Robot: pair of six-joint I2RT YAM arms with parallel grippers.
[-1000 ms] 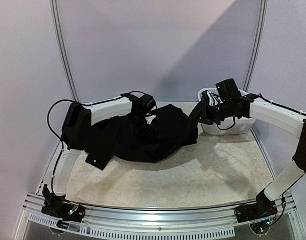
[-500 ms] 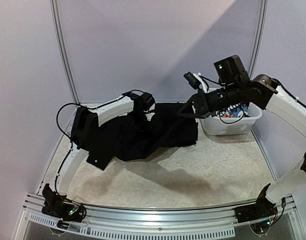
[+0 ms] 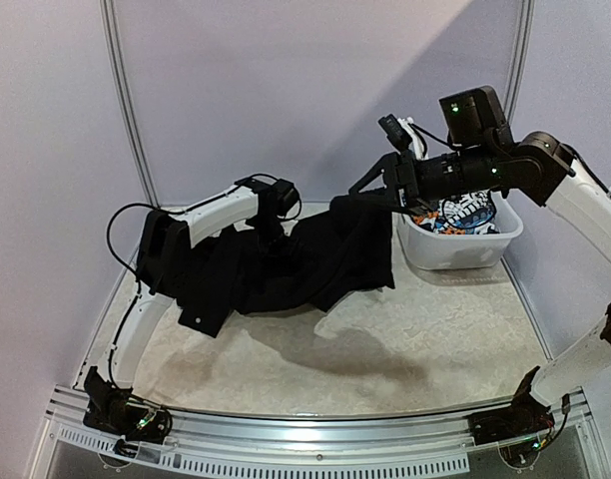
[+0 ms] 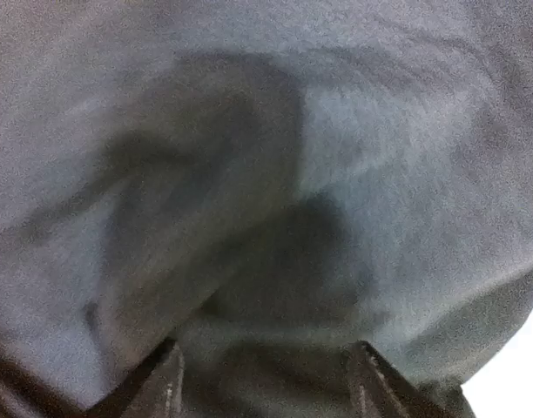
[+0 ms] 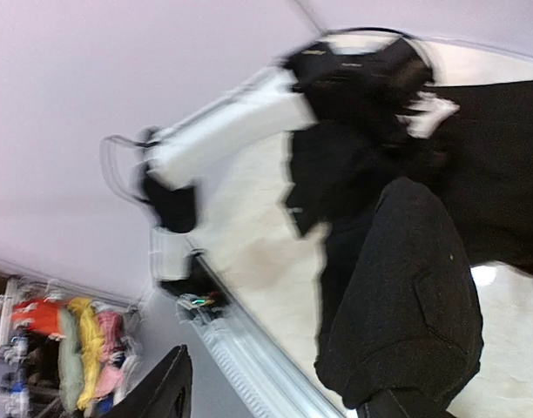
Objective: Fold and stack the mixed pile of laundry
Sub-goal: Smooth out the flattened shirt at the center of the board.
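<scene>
Cloth is off the table at 1 place: the black garment point(image 3: 320, 261) sags between the left tool point(image 3: 273, 232), down in the cloth on the far left part of the table point(image 3: 415, 344), and the right tool point(image 3: 387, 192), which is held high near the far edge, just beside the white basket point(image 3: 455, 251) in the far right corner. The garment's left portion lies on the table toward the left edge, partly bunched against the left arm. In the left wrist view dark cloth fills everything and 2 fingers point(image 4: 168, 385) stand apart with fabric bulging between them, so that tool does not pinch but merely rests in the cloth. The right wrist view is blurred: a thick fold hangs about 1 finger while the other finger point(image 5: 166, 390) shows clear of it, and I cannot tell whether the cloth is clamped or only hooked there. The printed piece point(image 3: 467, 212) lies in the basket. The step in hand looks like opening the garment out for its first fold. To do it well, each tool should hold an edge or seam firmly rather than a bunch. They should draw apart until the sag goes, keep the hanging hem out of the basket, and bring the cloth over the bare near half of the table to lay it flat with sleeves free.
</scene>
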